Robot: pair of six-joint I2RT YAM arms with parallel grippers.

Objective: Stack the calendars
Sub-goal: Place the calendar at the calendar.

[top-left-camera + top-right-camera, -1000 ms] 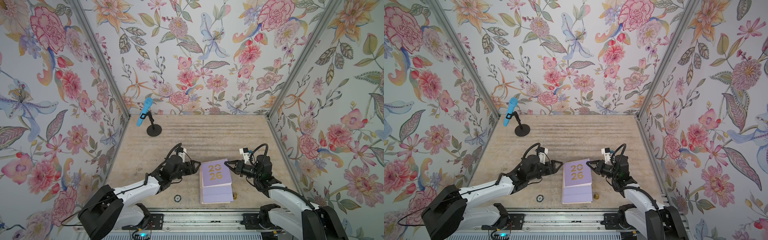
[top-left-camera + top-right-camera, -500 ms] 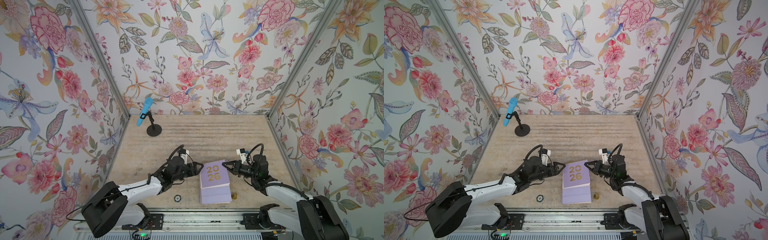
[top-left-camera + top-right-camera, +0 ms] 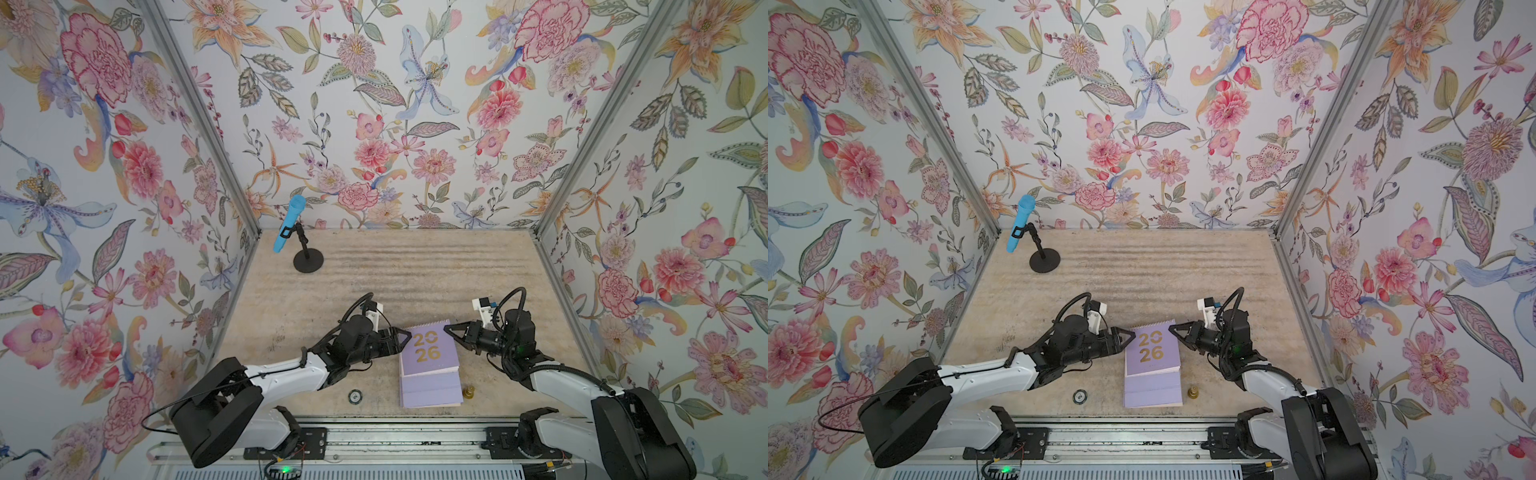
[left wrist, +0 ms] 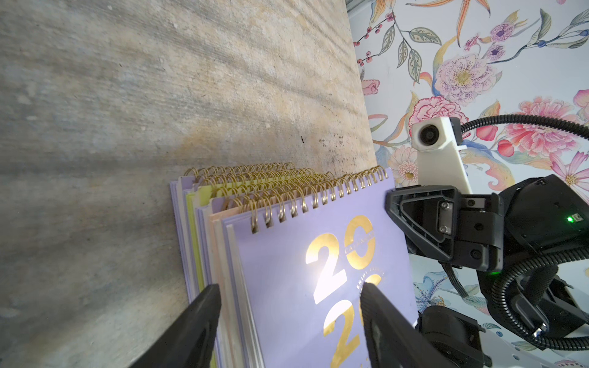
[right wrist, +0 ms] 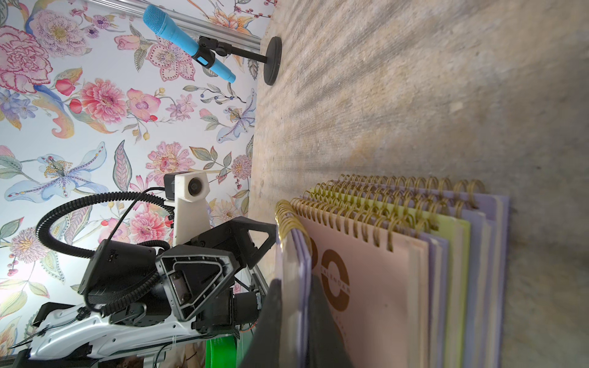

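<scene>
The calendars (image 3: 430,390) lie as one pile at about 6 o'clock on the worktop (image 3: 415,270), close to its near edge. The top lilac calendar (image 3: 428,347) is not squared up. It sits shifted toward 12 o'clock and slightly skewed over the pile.

The right pincer (image 3: 451,330) is clamped on that calendar's cover near its 2 o'clock corner. In the right wrist view this edge is raised, baring the peach calendar (image 5: 376,286) beneath. The raised edge probably lets the cover slide into line without dragging on the spirals.

The left pincer (image 3: 405,334) waits at the pile's 10 o'clock side with its jaws wide. One finger hangs beside the pile and the other over the lilac cover, gripping nothing. It seems placed as a stop to brace or square the pile.

A blue microphone (image 3: 289,224) stands well apart at 11 o'clock.
</scene>
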